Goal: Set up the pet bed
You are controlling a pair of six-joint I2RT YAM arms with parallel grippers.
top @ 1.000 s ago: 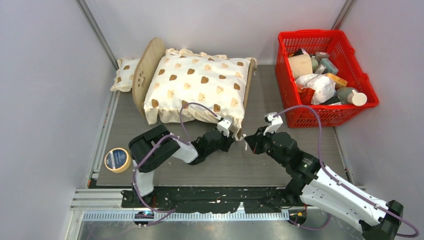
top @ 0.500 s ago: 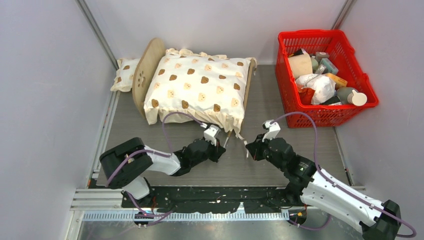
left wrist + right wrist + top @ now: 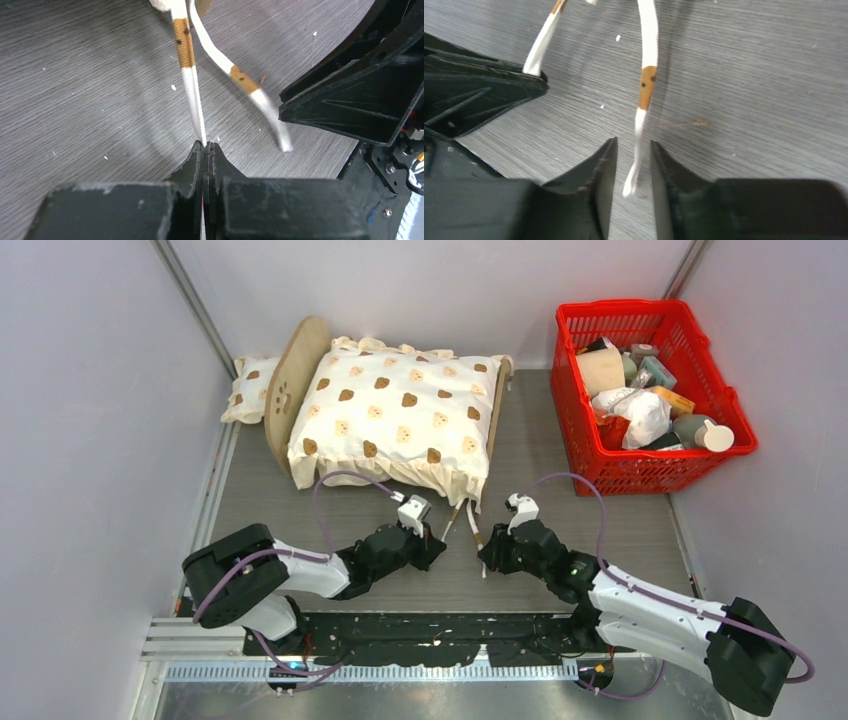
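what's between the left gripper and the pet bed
One white-and-tan tie ribbon, pinched in the left gripper's shut jaws, leads toward the pet bed; left wrist and top views show it.

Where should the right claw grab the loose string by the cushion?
Grip the loose tie on its white tip, just below the brown band. It runs straight toward the right gripper, whose open jaws stand either side of it, so come straight on from the near end. The left gripper pinches the other tie.

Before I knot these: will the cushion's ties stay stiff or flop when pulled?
Probably floppy: the loose tie kinks and curves inside the open right pincer. Likely thin, light: the left pincer is shut nearly flat on the taut tie.
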